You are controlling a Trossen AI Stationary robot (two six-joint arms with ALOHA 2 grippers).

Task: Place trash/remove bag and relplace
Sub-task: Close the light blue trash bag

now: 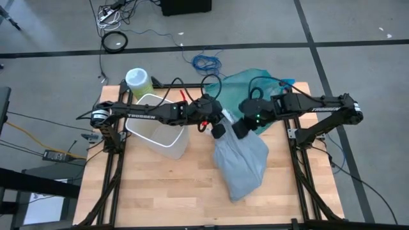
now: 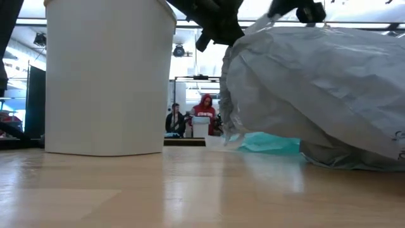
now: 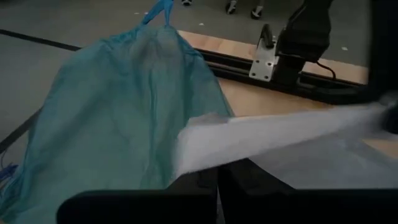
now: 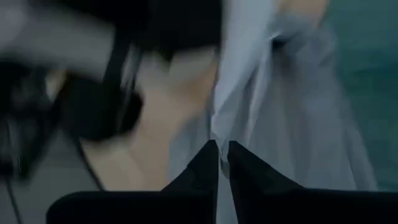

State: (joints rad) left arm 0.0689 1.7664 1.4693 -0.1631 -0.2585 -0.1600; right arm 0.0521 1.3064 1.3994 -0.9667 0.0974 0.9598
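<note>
Both grippers meet at the mouth end of the bag (image 1: 241,163), which lies full and rumpled on the table (image 1: 160,191), its body stretching toward the table's near edge. The left gripper (image 1: 219,130) has its fingers pressed together on a flat band of the bag's film, seen stretched taut across the left wrist view; the right gripper (image 1: 239,128) likewise pinches a fold of the same film between nearly closed fingers. Holding the rim from two sides suggests the mouth is being gathered or drawn shut, so the load stays inside while the bag is handled. In the low view the bag bulges well above the tabletop, which fits a filled liner, though the film hides its contents and no trash shows loose on the table.

The bin (image 1: 157,126) stands upright just left of the bag, under the left arm; its interior shows no liner and appears empty. A teal bag (image 1: 252,82) lies spread flat at the table's far edge, just beyond the grippers, probably the replacement liner kept within reach. A yellow-green jar (image 1: 137,80) stands at the far left corner, beside the bin.
</note>
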